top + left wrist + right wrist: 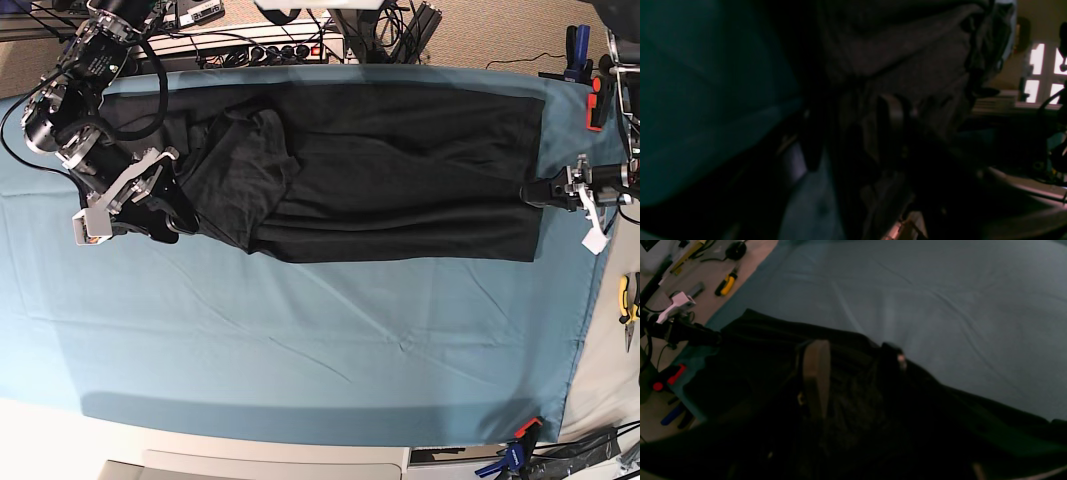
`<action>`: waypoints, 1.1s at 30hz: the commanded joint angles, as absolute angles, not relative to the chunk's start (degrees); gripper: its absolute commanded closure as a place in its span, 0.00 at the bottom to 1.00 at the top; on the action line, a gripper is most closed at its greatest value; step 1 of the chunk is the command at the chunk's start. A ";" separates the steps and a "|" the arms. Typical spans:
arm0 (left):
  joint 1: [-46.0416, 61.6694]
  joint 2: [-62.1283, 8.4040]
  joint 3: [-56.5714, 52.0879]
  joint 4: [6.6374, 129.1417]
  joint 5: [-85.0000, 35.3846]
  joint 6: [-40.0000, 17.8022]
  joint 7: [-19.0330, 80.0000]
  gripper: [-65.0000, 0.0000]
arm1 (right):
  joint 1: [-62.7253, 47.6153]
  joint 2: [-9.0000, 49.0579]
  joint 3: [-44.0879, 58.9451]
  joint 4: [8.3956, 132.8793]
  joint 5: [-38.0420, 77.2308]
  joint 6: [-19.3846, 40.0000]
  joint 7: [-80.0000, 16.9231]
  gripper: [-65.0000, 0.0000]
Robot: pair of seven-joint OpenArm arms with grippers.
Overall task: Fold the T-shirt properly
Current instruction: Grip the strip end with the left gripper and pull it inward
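T-shirt (400,175): we see it lying stretched along the far side of the teal cloth (300,350), bunched near the right gripper (165,205).
Handling: we judge it soft, light, limp; it will sag and crease.
Hold: none yet.
Right gripper: fabric sits below its part-open jaws.
Left gripper (535,192): at the opposite edge; it grips nothing yet.
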State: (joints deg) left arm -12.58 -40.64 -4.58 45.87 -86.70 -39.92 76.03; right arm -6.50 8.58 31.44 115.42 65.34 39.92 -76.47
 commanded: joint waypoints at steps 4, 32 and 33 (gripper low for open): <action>-13.04 -40.77 -4.62 46.19 -85.00 -39.66 76.95 0.58 | -5.85 9.19 31.57 116.36 66.50 40.00 -74.96 0.60; -13.04 -35.66 -4.60 46.19 -85.00 -40.00 77.97 0.54 | -5.85 9.19 31.57 116.36 66.06 40.00 -74.94 0.60; -13.04 -35.68 -4.60 46.19 -85.00 -40.00 77.58 0.51 | -5.85 9.19 31.57 116.36 65.93 40.00 -74.94 0.60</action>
